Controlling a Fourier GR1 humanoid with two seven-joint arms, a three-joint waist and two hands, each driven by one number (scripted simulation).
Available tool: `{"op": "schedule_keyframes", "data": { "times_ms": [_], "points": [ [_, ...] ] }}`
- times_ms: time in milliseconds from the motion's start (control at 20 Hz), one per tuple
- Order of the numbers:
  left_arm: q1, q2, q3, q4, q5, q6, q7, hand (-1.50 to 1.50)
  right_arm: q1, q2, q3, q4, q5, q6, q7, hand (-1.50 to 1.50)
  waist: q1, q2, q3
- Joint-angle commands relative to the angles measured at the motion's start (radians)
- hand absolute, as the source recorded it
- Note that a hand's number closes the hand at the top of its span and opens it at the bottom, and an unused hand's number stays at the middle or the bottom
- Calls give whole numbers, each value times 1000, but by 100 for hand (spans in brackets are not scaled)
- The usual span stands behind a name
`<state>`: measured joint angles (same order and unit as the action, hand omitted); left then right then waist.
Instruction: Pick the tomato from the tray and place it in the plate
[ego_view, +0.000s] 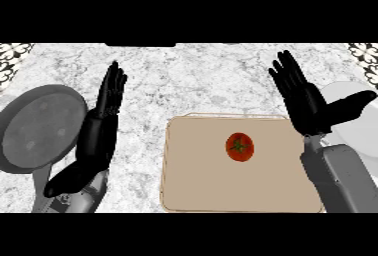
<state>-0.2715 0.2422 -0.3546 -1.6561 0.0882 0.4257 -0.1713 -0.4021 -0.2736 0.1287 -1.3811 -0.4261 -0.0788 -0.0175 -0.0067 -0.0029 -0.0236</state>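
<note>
Stood at a marbled grey-white worktop (199, 80) seen steeply from above. Showed a tan, square tray (199, 180) lying low and centre, with the red tomato (239, 147) resting on it, green stem up, in the tray's upper middle part, touched by neither hand. Held the right hand (301, 100) open just beside the tray's upper right corner, fingers straight and pointing away, thumb spread out to the right over a white plate (341, 91) at the right edge. Covered part of that plate with the thumb and grey forearm. Kept the left hand (103, 120) open too, fingers straight and together, edge-on, left of the tray and well apart from the tomato. Placed a dark grey round pan (40, 127) at the far left, just beside the left hand, its handle running down toward the lower edge.
</note>
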Motion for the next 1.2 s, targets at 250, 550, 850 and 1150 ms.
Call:
{"op": "schedule_keyframes", "data": {
  "times_ms": [250, 550, 850, 1150],
  "points": [
    [156, 158, 146, 177, 129, -90, 239, 0, 79, -136, 60, -112, 293, -125, -97, 150, -10, 0, 21],
    [177, 174, 165, 203, 180, -146, 264, 0, 291, -91, 12, -167, 510, -485, -293, -150, -40, -3, 24],
    [148, 173, 180, 241, 188, -197, 277, 0, 499, -143, 202, -206, 781, -525, -243, -150, -12, 1, 22],
    [111, 132, 179, 266, 156, -191, 274, 0, 532, -188, 274, -353, 1035, -488, 82, -150, -4, 1, 21]
  ]
}}
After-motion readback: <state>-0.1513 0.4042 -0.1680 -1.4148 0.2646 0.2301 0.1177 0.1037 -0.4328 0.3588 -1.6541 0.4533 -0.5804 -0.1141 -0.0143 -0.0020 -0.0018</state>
